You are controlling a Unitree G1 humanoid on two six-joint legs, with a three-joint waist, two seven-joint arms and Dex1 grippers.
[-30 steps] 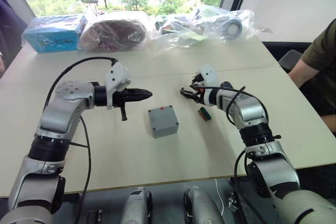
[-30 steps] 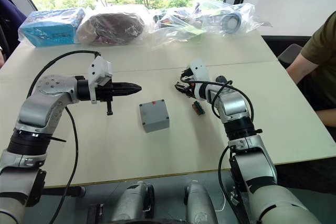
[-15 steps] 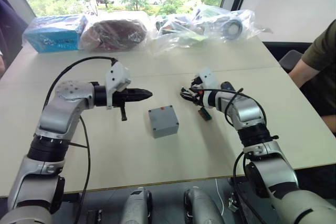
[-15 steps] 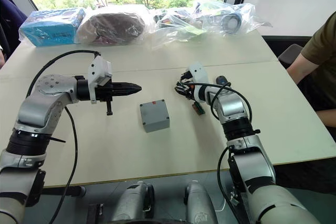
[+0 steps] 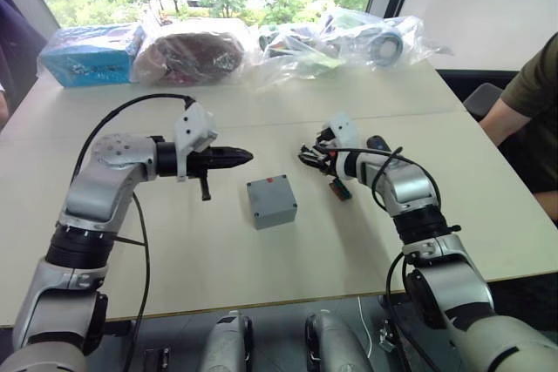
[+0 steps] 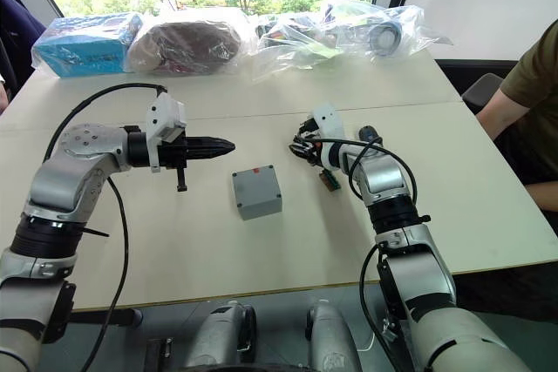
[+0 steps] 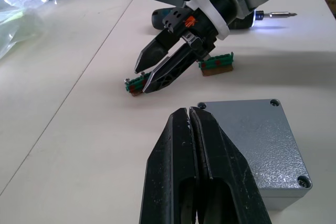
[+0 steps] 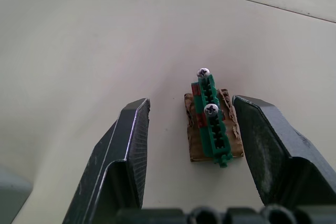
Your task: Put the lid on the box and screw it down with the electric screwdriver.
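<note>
The grey box [image 5: 270, 201] stands mid-table with the lid [image 7: 253, 139] lying flat on top of it, screws showing at its corners. My left gripper [image 5: 247, 157] hovers just left of the box, shut and holding nothing; in the left wrist view its fingertips [image 7: 190, 115] show just left of the lid's far-left corner. My right gripper [image 5: 305, 156] is open to the right of the box, its jaws either side of a small green connector block [image 8: 212, 114] on the table without touching it. The electric screwdriver [image 7: 220, 19] lies on the table behind my right wrist, its light on.
A second green connector block [image 5: 340, 187] lies right of the box. Clear plastic bags [image 5: 349, 37], a dark bundle [image 5: 187, 54] and a blue package [image 5: 87, 54] line the table's far edge. A person's arm [image 5: 527, 102] is at the right edge.
My right gripper has crept slightly left and lower, closer to the connector block. The left arm, the box and the screwdriver have not moved.
</note>
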